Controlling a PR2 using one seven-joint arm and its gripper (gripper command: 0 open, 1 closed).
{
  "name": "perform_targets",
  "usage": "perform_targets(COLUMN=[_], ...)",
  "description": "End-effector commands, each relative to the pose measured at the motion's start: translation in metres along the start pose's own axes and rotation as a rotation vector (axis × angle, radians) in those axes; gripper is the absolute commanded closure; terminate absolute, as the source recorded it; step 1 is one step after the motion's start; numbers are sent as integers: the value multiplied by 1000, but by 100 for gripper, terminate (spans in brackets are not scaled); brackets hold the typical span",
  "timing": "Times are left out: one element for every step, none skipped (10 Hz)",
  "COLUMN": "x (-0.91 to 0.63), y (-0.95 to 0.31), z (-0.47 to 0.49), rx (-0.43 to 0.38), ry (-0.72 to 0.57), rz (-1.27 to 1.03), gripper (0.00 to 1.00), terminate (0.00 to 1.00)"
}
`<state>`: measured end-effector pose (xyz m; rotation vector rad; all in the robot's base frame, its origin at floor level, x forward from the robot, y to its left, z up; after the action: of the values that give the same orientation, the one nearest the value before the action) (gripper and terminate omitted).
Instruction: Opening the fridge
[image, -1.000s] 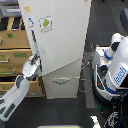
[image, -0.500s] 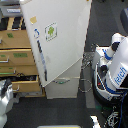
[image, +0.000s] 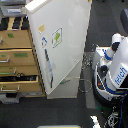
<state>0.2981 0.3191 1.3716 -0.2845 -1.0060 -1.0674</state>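
judging by the tall white fridge (image: 62, 47) at the centre of the exterior view, with tan wooden drawer cabinet (image: 17, 60) to its left and white-and-blue robot body (image: 114, 70) to its right, no shelves or interior visible, but opening confirmed, door already swung well out. no pincer anywhere in view, so cannot tell whether released or clenched, nor where the fridge lies relative to it.

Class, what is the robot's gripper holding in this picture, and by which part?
Cannot be told: no gripper shows; the tall white fridge stands with its door swung open.
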Motion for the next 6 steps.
perform_targets(x=[-188,-207,-210,-203,-171,-149], y=[190,209,211,214,212,210], z=[-337,-412,-436,-486,-543,-566], rx=[-210,-232,-248,-268,-283,-283], ry=[515,590,610,641,672,685], rz=[538,559,561,560,539,514], gripper=[0,0,0,0,0,0], terminate=[0,0,0,0,0,0])
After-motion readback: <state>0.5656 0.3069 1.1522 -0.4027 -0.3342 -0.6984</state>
